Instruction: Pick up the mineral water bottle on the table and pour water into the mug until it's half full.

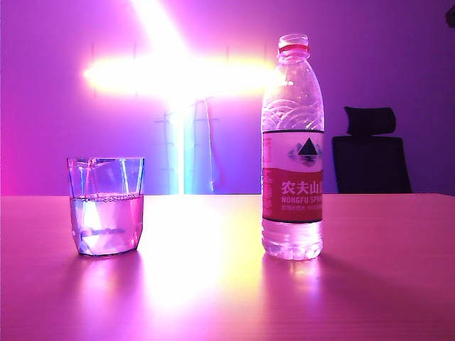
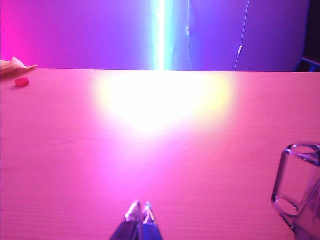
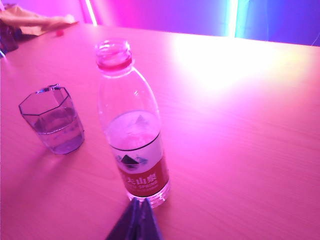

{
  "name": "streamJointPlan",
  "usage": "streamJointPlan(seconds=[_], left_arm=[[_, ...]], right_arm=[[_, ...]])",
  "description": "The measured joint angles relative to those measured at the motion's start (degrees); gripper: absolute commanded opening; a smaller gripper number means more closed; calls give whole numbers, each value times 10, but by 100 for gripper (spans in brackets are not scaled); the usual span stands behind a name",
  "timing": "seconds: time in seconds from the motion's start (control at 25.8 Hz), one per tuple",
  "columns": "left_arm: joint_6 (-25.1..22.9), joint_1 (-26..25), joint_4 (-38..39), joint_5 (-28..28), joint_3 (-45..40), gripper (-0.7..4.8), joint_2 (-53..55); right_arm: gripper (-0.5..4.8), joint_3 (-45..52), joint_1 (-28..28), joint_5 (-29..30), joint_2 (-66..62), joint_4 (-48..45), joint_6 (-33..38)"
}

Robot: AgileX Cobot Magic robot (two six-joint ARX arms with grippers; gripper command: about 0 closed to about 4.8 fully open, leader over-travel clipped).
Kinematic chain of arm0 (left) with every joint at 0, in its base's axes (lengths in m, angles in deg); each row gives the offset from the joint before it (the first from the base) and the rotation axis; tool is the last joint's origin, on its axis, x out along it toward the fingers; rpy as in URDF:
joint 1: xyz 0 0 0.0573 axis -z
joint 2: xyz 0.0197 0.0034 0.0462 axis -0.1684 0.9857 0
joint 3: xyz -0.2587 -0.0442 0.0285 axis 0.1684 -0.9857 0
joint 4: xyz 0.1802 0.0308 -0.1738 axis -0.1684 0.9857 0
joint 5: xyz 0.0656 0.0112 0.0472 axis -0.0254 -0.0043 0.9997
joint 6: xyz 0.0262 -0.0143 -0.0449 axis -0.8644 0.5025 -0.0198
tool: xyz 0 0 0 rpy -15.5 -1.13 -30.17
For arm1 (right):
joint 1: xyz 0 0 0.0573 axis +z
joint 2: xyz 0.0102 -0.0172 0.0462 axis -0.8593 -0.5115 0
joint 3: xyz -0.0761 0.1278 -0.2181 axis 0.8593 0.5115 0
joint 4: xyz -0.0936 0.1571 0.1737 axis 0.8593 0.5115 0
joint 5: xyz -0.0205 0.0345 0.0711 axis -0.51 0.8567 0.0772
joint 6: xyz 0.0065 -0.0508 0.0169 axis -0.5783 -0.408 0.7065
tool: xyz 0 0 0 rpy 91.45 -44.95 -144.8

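Bottle and mug stand upright and well apart on the table, the mug on the left about half full of water, the uncapped bottle on the right with a red-and-white label reading "NONGFU SPRING" under Chinese characters and a mountain logo. A small red cap lies far off near the table's edge. The left gripper hangs closed and empty beside the mug, and the right gripper, fingers together, holds nothing short of the bottle, well above the table.
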Motion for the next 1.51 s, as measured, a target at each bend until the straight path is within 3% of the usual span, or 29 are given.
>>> streamJointPlan(seconds=[0.7, 0.82, 1.01, 1.24, 1.51], left_arm=[[0, 0, 0, 0, 0, -2, 0], [0, 0, 0, 0, 0, -2, 0], [0, 0, 0, 0, 0, -2, 0], [0, 0, 0, 0, 0, -2, 0], [0, 0, 0, 0, 0, -2, 0]], right_arm=[[-1, 0, 0, -14, 3, 1, -2], [-1, 1, -1, -40, 21, 7, -2], [-1, 12, -23, -48, 58, -13, -2], [-1, 81, -111, -72, 71, -97, -2], [-1, 153, -225, -28, 73, -202, -56]])
